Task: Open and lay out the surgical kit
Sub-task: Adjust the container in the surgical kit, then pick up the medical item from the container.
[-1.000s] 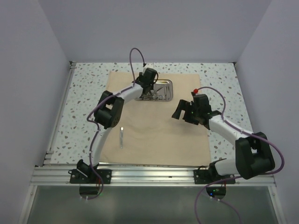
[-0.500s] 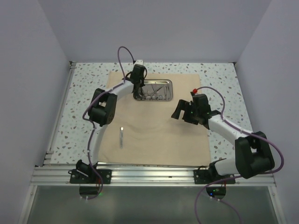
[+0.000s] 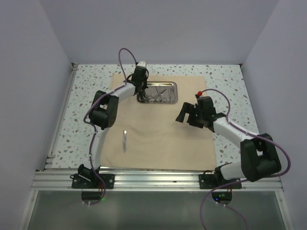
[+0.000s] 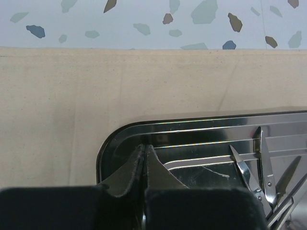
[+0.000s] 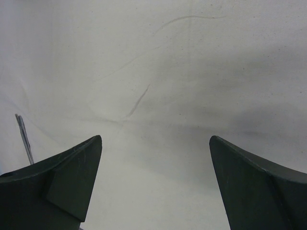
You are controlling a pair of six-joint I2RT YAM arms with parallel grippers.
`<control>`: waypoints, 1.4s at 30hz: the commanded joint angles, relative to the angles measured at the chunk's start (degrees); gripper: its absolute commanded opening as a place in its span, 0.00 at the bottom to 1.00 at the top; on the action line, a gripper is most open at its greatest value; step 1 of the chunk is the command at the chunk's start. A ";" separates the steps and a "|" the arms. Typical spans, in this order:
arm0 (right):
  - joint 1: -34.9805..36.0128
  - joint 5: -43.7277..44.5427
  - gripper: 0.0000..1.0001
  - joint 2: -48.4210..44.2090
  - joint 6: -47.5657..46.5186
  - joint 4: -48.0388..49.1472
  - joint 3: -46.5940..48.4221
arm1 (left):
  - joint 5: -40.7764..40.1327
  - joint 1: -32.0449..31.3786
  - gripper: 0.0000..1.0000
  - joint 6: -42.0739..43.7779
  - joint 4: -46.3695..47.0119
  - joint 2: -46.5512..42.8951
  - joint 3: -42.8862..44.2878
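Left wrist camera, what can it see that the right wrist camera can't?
Only the left wrist view shows the shiny steel tray, the scissor-like instruments inside it, the speckled tabletop, and the left gripper shut. Only the right wrist view shows the right gripper wide open and one thin silver instrument lying alone near the picture's left edge. Both show the beige cloth.

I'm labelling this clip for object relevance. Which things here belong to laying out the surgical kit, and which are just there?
Part of the job:
beige cloth wrap, spread flat
steel tray
instruments in the tray
single instrument lying on the cloth

Just there:
speckled table
metal rail at the near edge
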 commanded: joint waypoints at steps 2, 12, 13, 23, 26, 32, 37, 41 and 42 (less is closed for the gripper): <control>0.31 0.75 0.98 0.61 -0.98 1.37 2.30 | 0.80 -0.11 0.00 0.92 -8.56 -0.90 -4.37; 0.66 0.49 0.98 1.40 -0.89 1.54 2.56 | -9.05 -0.29 0.64 0.21 -3.31 -14.87 -14.91; 0.75 0.40 0.99 1.49 -0.98 1.54 2.56 | -9.76 -0.29 0.64 0.21 -2.51 -16.01 -15.87; 1.01 0.05 0.98 1.40 -0.98 1.54 2.65 | -10.66 -1.87 0.64 -0.84 0.14 -28.50 -23.88; 1.10 0.05 0.98 1.40 -0.98 1.54 2.65 | -5.30 -2.83 0.63 -3.11 -1.18 -29.38 -24.49; 1.01 -0.04 0.99 1.14 -0.98 1.37 2.65 | -3.18 -4.59 0.63 -11.81 -3.21 -28.68 -27.13; 1.10 -0.22 0.99 0.78 -1.06 1.46 2.56 | -2.38 -6.00 0.63 -16.22 -3.38 -26.13 -27.92; 1.19 -0.13 0.98 0.61 -0.98 1.37 2.39 | -2.12 -6.44 0.63 -18.76 -2.77 -24.20 -28.01; 1.19 -0.13 0.98 0.52 -1.06 1.28 2.39 | -2.29 -6.44 0.63 -19.03 -2.60 -23.93 -28.10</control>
